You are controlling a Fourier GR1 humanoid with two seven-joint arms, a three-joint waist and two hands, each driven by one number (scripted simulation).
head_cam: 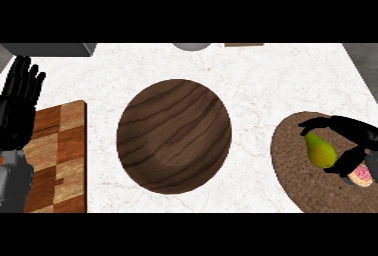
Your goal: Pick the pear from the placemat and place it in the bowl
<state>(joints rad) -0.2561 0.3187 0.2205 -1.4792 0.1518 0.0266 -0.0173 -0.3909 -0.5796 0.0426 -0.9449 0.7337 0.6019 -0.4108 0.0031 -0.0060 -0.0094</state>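
Observation:
A yellow-green pear (pixel 320 150) lies over the round brown placemat (pixel 303 180) at the right. My right hand (pixel 353 136) is curled round it, fingers over its top end and thumb under its lower side. The wide dark wooden bowl (pixel 175 135) sits in the middle of the counter, to the left of the pear, with nothing in it. My left hand (pixel 18 102) rests open at the left edge, fingers up.
A checkered wooden cutting board (pixel 59 155) lies at the left under my left forearm. A small pink round thing (pixel 362 176) sits on the placemat beside my right hand. A grey object (pixel 193 46) and a grey box (pixel 52 49) stand at the far edge.

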